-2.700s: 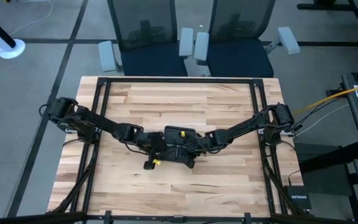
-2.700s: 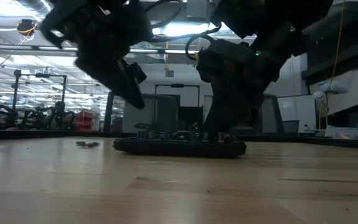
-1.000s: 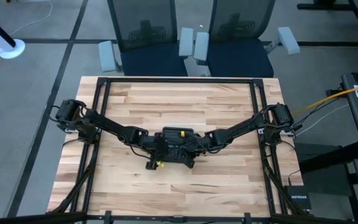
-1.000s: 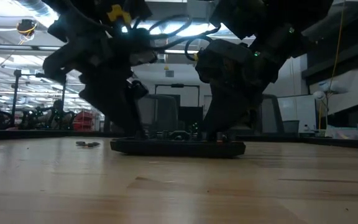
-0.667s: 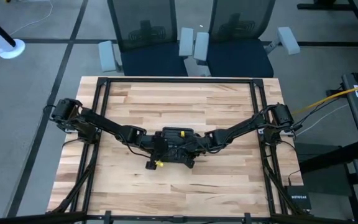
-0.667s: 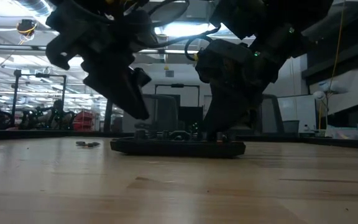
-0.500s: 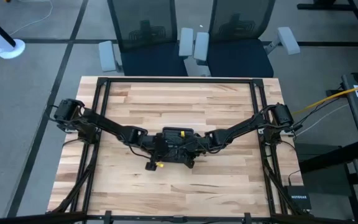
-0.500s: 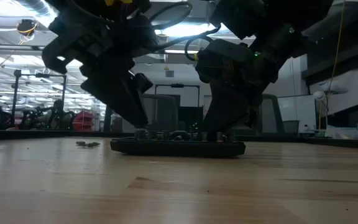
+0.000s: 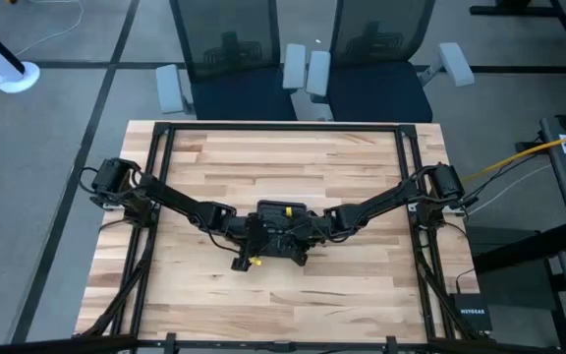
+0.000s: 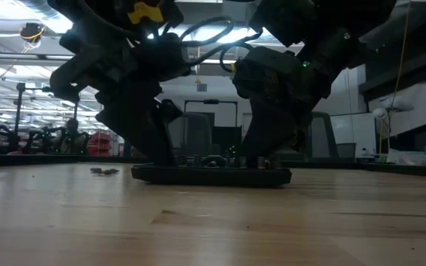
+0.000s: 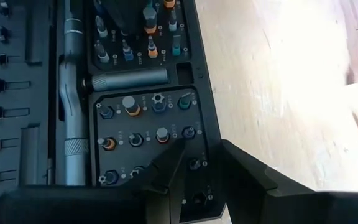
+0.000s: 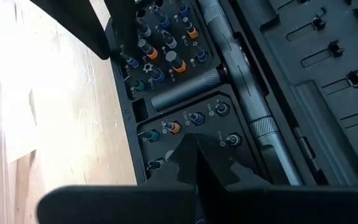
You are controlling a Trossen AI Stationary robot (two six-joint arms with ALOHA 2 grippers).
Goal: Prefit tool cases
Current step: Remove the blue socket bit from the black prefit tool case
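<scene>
Open-plan robotics lab / workshop floor. Butcher-block bench (image 9: 283, 295) on grey carpet tiles, two mesh office chairs (image 9: 226, 49) behind it, yellow cable (image 9: 519, 152) trailing off right, NETGEAR box (image 9: 472, 315). Low view: strip lighting (image 10: 6, 44), exposed ceiling, equipment racks (image 10: 43, 137).

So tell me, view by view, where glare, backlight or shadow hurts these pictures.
Low view: bright ceiling lights behind turn both arms and the tool case into near silhouettes. Left wrist view: the bare table beside the case is washed out by glare, while the bit slots read clearly. Right wrist view: the same washout on the wood; the right gripper is dark in the foreground. High view: evenly lit.
</scene>
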